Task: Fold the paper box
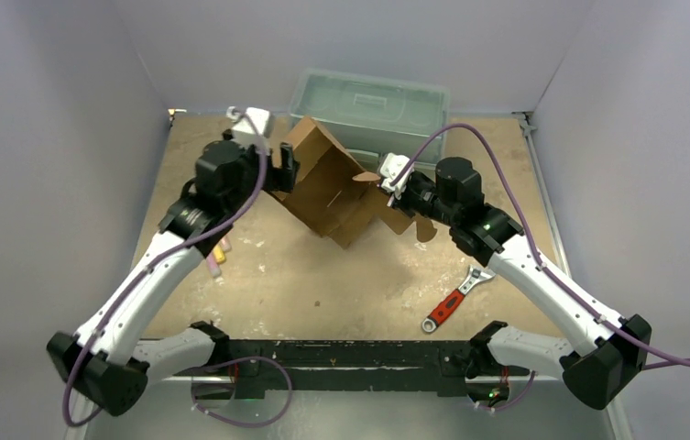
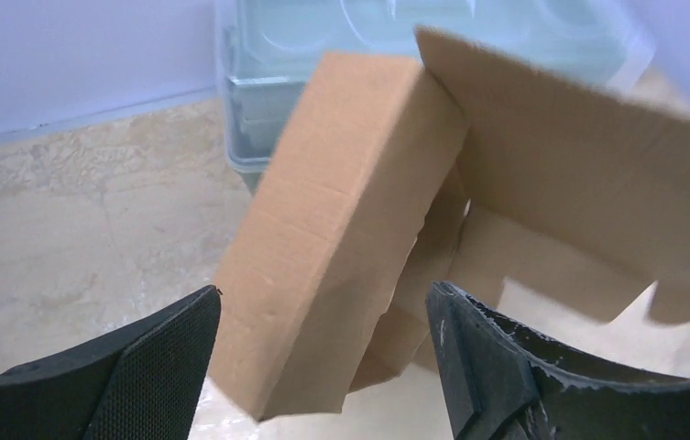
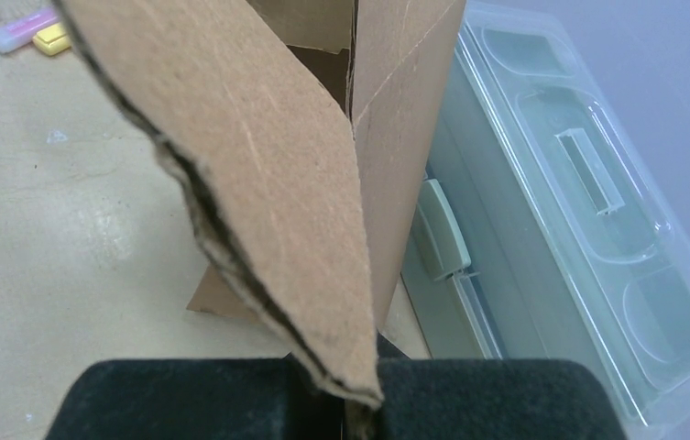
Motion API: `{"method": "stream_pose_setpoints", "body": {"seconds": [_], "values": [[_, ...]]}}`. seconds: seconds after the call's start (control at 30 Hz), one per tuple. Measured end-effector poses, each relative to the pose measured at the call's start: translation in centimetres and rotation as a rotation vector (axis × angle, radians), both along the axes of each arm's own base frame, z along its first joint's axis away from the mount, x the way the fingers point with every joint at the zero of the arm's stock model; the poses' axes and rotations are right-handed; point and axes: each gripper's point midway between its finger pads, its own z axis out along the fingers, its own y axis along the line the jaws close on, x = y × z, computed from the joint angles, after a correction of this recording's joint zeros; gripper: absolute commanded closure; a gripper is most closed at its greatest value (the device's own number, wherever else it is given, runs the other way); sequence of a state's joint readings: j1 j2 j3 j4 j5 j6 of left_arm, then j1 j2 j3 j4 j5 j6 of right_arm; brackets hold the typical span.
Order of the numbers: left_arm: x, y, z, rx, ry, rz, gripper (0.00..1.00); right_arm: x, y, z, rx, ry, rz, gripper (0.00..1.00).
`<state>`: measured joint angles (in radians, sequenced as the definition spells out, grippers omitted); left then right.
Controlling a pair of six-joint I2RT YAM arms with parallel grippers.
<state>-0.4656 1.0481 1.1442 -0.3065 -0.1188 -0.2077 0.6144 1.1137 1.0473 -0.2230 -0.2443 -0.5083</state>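
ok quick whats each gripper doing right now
left gripper: open, a flap of the paper box between its fingers, not clamped
right gripper: shut on an edge of the paper box

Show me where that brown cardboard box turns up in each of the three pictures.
Top external: paper box mid-table, between left gripper and right gripper.
Left wrist: paper box centre and right, between the open jaws.
Right wrist: paper box fills centre, flap pinched by shut jaws.
Shared landmark: toolbox behind it.

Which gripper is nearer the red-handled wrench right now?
Right. The right gripper, pinching the paper box, is beyond the wrench; the left gripper is open at the box's far-left side, much farther away.
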Motion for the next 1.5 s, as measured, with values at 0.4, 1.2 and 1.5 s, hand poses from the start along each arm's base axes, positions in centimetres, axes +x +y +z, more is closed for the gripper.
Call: {"method": "stream_pose_setpoints", "body": {"seconds": [0.4,1.2,1.5], "values": [[3.9,-1.0,-7.2,0.499,0.047,-0.024,0.41,0.0,0.2,-0.4,-0.004,0.011,0.008,1.00],[6.8,1.4,-5.7,0.689,-0.090,0.127,0.94,-1.3,1.5,-0.6,0.031,0.079,0.103,1.00],[5.8,1.6,-5.7,0.736,-0.088,0.071,0.95,-2.2,2.0,1.1,0.056,0.146,0.166,0.57]]}}
